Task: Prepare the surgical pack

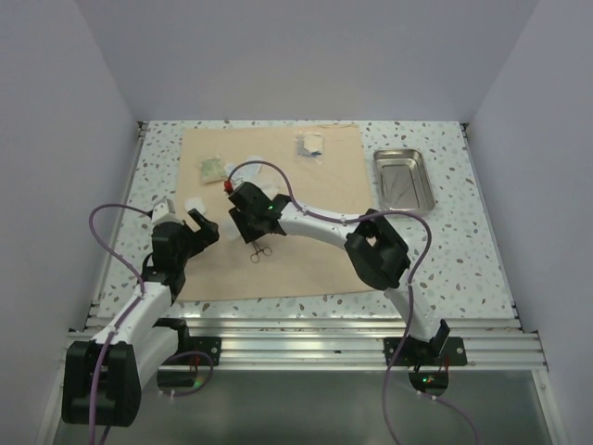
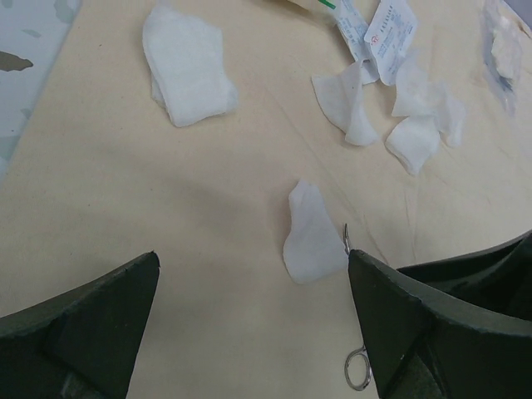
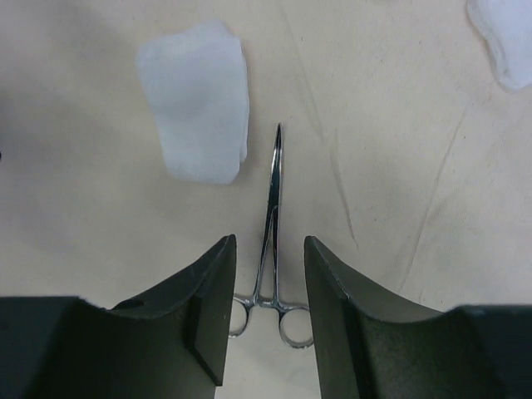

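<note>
The wrap sheet (image 1: 278, 278) is lying flat on the surface (image 1: 445, 260) with gauze (image 2: 187, 66) loose on it and the tray (image 1: 417, 167) beside it, and the right pincer (image 3: 268, 243) is straddling the forceps (image 3: 273, 216) with jaws apart while the left pincer (image 2: 253, 256) is gaping, so packing seems only beginning.

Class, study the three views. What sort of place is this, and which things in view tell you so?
Probably a robotics lab bench staged for surgical prep, not a real theatre: two arms on a rail inside a white booth, with forceps and gauze on a tan wrap beside a steel tray.
</note>
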`<state>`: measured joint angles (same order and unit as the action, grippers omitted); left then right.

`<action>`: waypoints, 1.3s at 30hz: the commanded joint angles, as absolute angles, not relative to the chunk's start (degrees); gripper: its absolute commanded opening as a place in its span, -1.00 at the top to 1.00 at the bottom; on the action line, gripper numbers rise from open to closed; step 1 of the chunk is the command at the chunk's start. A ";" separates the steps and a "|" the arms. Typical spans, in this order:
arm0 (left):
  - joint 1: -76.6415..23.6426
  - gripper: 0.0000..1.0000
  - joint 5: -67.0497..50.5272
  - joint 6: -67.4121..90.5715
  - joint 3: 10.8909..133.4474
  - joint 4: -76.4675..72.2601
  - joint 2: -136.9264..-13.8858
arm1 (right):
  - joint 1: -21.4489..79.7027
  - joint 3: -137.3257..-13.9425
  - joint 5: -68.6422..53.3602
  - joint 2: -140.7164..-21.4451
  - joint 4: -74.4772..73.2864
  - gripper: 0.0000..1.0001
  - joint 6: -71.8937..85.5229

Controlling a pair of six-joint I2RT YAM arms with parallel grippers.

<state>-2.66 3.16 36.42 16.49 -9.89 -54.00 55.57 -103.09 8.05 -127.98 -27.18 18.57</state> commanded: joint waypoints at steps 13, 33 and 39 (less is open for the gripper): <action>-2.29 -1.00 1.06 35.68 16.08 -13.27 -53.52 | 55.11 -120.58 16.08 -139.30 -29.00 0.24 14.94; -2.29 -1.00 0.35 35.33 16.17 -13.54 -53.96 | 54.23 -117.77 10.55 -140.01 -26.81 0.39 16.87; -2.28 -1.00 0.26 35.33 16.17 -13.54 -53.96 | 54.23 -116.81 10.63 -139.39 -26.89 0.63 17.23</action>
